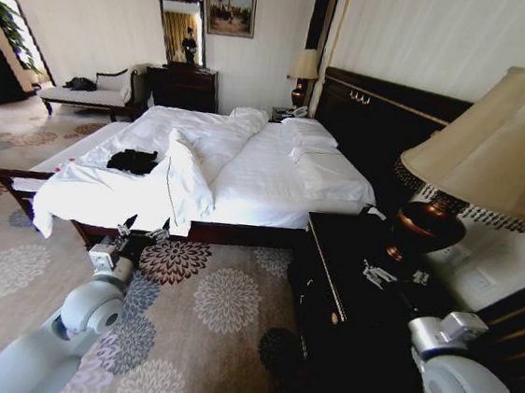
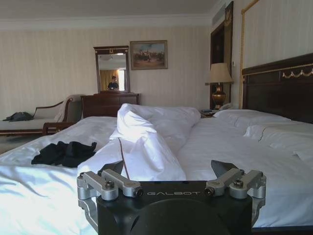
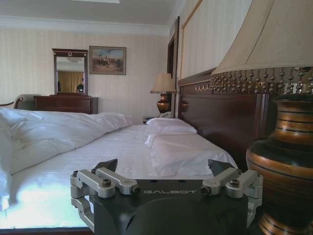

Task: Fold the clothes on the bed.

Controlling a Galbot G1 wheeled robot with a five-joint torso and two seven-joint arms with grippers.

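T-shirt (image 1: 133, 160), black: crumpled heap on bed (image 1: 274, 174), near its foot corner, beside bunched duvet (image 1: 189, 184). Likely light, limp, clingy; best taken at shoulders or hem. Left pincer (image 2: 171, 171) and right pincer (image 3: 164, 169): wide, empty, short of bed.

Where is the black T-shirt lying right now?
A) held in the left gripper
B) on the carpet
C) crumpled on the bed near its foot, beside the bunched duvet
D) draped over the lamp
C: the black T-shirt lies crumpled on the bed, with the left gripper short of it and open.
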